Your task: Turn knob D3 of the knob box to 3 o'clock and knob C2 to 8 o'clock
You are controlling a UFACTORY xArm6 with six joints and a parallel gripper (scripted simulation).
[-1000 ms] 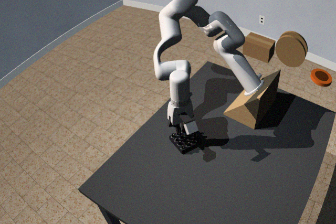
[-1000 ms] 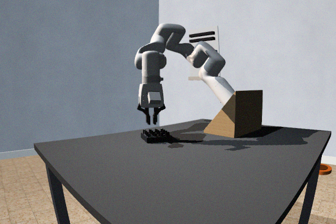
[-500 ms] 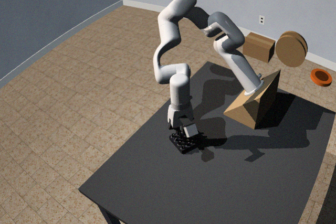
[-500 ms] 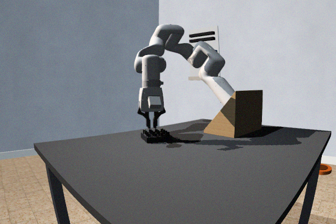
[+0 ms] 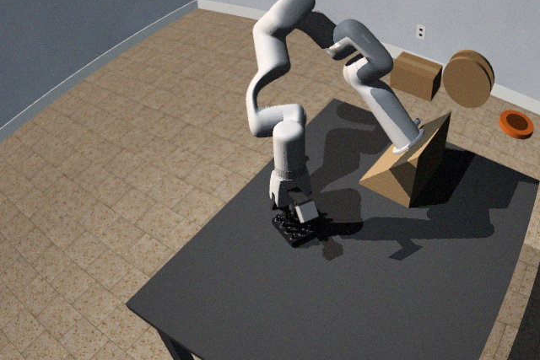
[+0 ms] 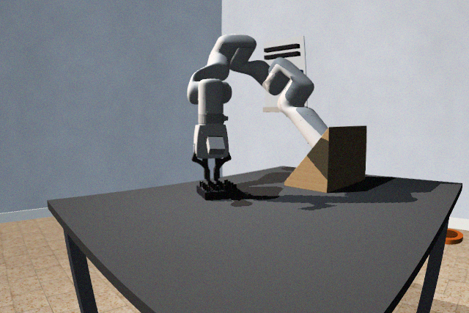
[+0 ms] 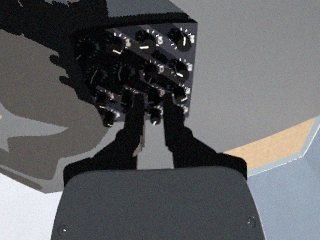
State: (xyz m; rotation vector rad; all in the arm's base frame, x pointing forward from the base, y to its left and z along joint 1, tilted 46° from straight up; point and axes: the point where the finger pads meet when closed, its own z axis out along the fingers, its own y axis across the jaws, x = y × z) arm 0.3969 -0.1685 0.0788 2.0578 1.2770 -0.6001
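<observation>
The black knob box [image 5: 295, 243] [image 6: 207, 196] [image 7: 192, 55] stands on the table under my gripper. In the wrist view its printed names lie to the right of the knobs, so the front faces right. Knob D3 [image 7: 178, 68] is in the right column, second from the top; its line points to the lower right. My gripper [image 6: 211, 179] [image 7: 153, 104] is open to a narrow gap, low over the box. Its fingertips stand either side of what looks like knob C2 [image 7: 154, 95]; whether they touch it is unclear. Shade and fingers hide C2's line. The socket is visible on the back wall.
Neighbouring knobs stand close around the fingertips, with B2 beside the left finger and D2 [image 7: 181, 93] beside the right one. The wooden wedge [image 5: 392, 177] [image 6: 346, 157] bearing the arm's base stands on the dark table [image 5: 305, 303] [image 6: 246, 248] behind and right of the box.
</observation>
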